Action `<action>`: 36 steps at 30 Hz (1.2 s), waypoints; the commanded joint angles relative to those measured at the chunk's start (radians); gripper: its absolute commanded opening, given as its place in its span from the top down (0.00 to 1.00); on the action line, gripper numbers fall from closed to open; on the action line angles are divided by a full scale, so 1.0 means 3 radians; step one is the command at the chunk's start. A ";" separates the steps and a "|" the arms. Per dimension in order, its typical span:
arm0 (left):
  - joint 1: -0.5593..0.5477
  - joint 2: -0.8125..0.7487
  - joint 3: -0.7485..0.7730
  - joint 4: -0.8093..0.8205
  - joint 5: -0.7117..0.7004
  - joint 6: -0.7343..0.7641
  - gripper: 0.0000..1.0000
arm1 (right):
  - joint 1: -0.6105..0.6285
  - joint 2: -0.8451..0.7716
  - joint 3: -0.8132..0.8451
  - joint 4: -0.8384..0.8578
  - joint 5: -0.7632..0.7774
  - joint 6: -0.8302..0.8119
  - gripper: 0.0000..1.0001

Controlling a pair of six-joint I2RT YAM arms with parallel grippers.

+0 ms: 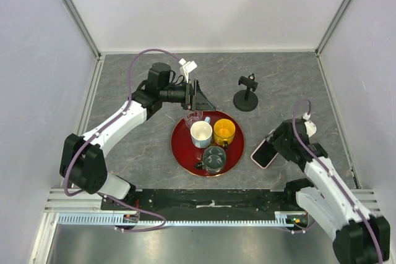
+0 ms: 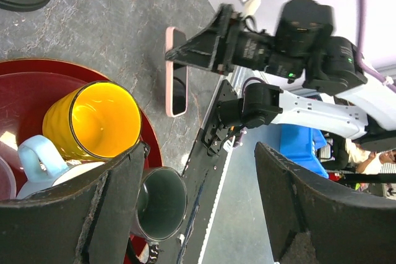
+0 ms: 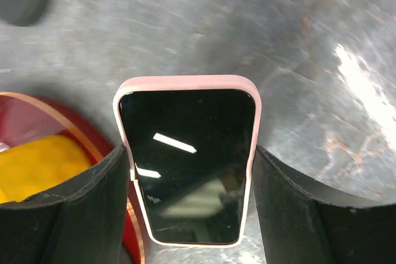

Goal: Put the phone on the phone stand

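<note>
The grey marbled bench (image 1: 148, 153) carries one round red tray (image 1: 180, 153), the only thing here holding other things. In it stand four drinking vessels, close together. They are one yellow cup (image 2: 102, 122), one white mug (image 1: 201, 133) with a pale blue handle, one dark mug (image 2: 162, 202) at the near rim and one clear glass (image 1: 193, 117) at the far rim. The yellow cup and the dark mug show only their own inner walls; the glass is too small to judge.

Two arms work the bench. The left tool (image 2: 201, 165) hangs over the tray's far edge with its fingers spread wide and nothing between them.

One phone stand (image 1: 246, 96) stands upright on its disc base beyond the tray, to the right.

One phone (image 1: 262, 156) (black screen, pink case) is held up just right of the tray, apart from the stand. The right tool (image 3: 190, 159) straddles it, a finger at each long edge. They pinch it.
</note>
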 commanded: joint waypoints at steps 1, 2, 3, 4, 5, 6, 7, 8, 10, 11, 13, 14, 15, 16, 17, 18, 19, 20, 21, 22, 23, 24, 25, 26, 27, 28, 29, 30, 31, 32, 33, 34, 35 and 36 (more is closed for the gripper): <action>-0.0036 0.0042 0.0012 0.0070 0.0116 0.0034 0.21 | 0.0008 -0.0655 0.0022 0.0618 -0.0217 -0.0435 1.00; -0.0036 0.0047 0.0012 0.0086 0.0126 0.0024 0.21 | 0.0008 -0.0753 0.0032 0.0629 -0.0237 -0.0517 1.00; -0.0041 0.0047 0.0012 0.0106 0.0167 0.0014 0.21 | 0.0008 -0.0961 0.0042 0.0644 -0.0263 -0.0685 1.00; -0.0041 0.0052 0.0012 0.0132 0.0193 -0.0017 0.21 | 0.0008 -0.1070 0.0047 0.0700 -0.0293 -0.0767 1.00; -0.0046 0.0042 -0.0004 0.0157 0.0218 -0.0032 0.21 | 0.0008 -0.1177 0.0057 0.0706 -0.0304 -0.0824 1.00; -0.0046 0.0037 -0.0009 0.0213 0.0264 -0.0057 0.21 | 0.0008 -0.1406 0.0063 0.0726 -0.0360 -0.0941 1.00; -0.0062 0.0037 -0.0009 0.0229 0.0285 -0.0063 0.21 | 0.0008 -0.1520 0.0047 0.0827 -0.0411 -0.0998 1.00; -0.0077 0.0037 -0.0004 0.0239 0.0310 -0.0048 0.21 | 0.0008 -0.1632 0.0037 0.0889 -0.0462 -0.1049 1.00; -0.0133 0.0037 0.0006 0.0244 0.0346 0.0003 0.21 | 0.0003 -0.1919 0.0001 0.1123 -0.0666 -0.1146 1.00; -0.0169 0.0042 0.0017 0.0244 0.0346 0.0024 0.21 | 0.0003 -0.1980 0.0001 0.1186 -0.0748 -0.1152 1.00; -0.0291 0.0032 0.0032 0.0229 0.0341 0.0090 0.21 | 0.0008 -0.2063 0.0006 0.1379 -0.0942 -0.1131 1.00; -0.0342 0.0022 0.0032 0.0234 0.0341 0.0121 0.22 | 0.0008 -0.2053 0.0011 0.1456 -0.1004 -0.1101 1.00; -0.0404 0.0006 0.0037 0.0229 0.0311 0.0192 0.23 | 0.0008 -0.2032 0.0017 0.1543 -0.1060 -0.1035 1.00; -0.0526 -0.0009 0.0032 0.0209 0.0280 0.0233 0.23 | 0.0008 -0.2012 0.0032 0.1686 -0.1126 -0.0973 1.00; -0.0588 -0.0055 0.0027 0.0203 0.0244 0.0284 0.23 | 0.0008 -0.1991 0.0047 0.1758 -0.1152 -0.0801 1.00; -0.0654 -0.0081 0.0017 0.0188 0.0153 0.0381 0.23 | 0.0013 -0.1936 0.0062 0.1840 -0.1198 -0.0728 1.00; -0.0771 -0.0101 0.0012 0.0173 0.0101 0.0428 0.23 | 0.0008 -0.1905 0.0103 0.1962 -0.1229 -0.0656 1.00; -0.0823 -0.0132 0.0012 0.0137 0.0045 0.0474 0.21 | 0.0008 -0.1884 0.0119 0.2004 -0.1255 -0.0504 1.00; -0.0910 -0.0183 0.0002 0.0132 -0.0062 0.0535 0.20 | 0.0008 -0.1848 0.0134 0.2035 -0.1265 -0.0447 1.00; -0.0946 -0.0208 -0.0029 0.0132 -0.0124 0.0561 0.18 | 0.0008 -0.1838 0.0165 0.2065 -0.1260 -0.0385 1.00; -0.0977 -0.0234 -0.0049 0.0137 -0.0195 0.0591 0.17 | 0.0008 -0.1838 0.0180 0.2147 -0.1260 -0.0339 1.00; -0.1033 -0.0275 -0.0060 0.0137 -0.0312 0.0647 0.16 | 0.0003 -0.1838 0.0190 0.2153 -0.1255 -0.0253 1.00; -0.1053 -0.0285 -0.0070 0.0117 -0.0369 0.0678 0.16 | 0.0008 -0.1833 0.0226 0.2137 -0.1255 -0.0211 1.00; -0.1074 -0.0296 -0.0065 0.0071 -0.0435 0.0704 0.15 | 0.0008 -0.1828 0.0241 0.2117 -0.1245 -0.0180 1.00; -0.1105 -0.0316 -0.0065 0.0060 -0.0552 0.0745 0.15 | 0.0008 -0.1802 0.0262 0.2092 -0.1245 -0.0114 1.00; -0.1120 -0.0321 -0.0085 0.0055 -0.0609 0.0755 0.15 | 0.0008 -0.1787 0.0287 0.2076 -0.1255 -0.0088 1.00; -0.1140 -0.0336 -0.0091 0.0050 -0.0666 0.0770 0.15 | 0.0008 -0.1766 0.0298 0.1985 -0.1265 -0.0058 1.00; -0.1161 -0.0352 -0.0096 0.0045 -0.0767 0.0796 0.15 | 0.0003 -0.1731 0.0308 0.1948 -0.1280 -0.0037 1.00; -0.1176 -0.0382 -0.0111 0.0045 -0.0814 0.0811 0.15 | 0.0008 -0.1725 0.0328 0.1872 -0.1281 -0.0012 1.00; -0.1192 -0.0388 -0.0121 0.0045 -0.0865 0.0827 0.15 | 0.0008 -0.1715 0.0334 0.1846 -0.1281 0.0004 1.00; -0.1222 -0.0403 -0.0131 0.0045 -0.0972 0.0857 0.15 | 0.0008 -0.1720 0.0344 0.1805 -0.1275 0.0009 1.00; -0.1243 -0.0413 -0.0147 0.0045 -0.1029 0.0868 0.15 | 0.0008 -0.1725 0.0349 0.1769 -0.1280 0.0034 1.00; -0.1253 -0.0413 -0.0152 0.0045 -0.1065 0.0883 0.15 | 0.0008 -0.1710 0.0349 0.1754 -0.1296 0.0040 1.00; -0.1278 -0.0418 -0.0157 0.0045 -0.1116 0.0898 0.15 | 0.0008 -0.1695 0.0359 0.1728 -0.1316 0.0040 1.00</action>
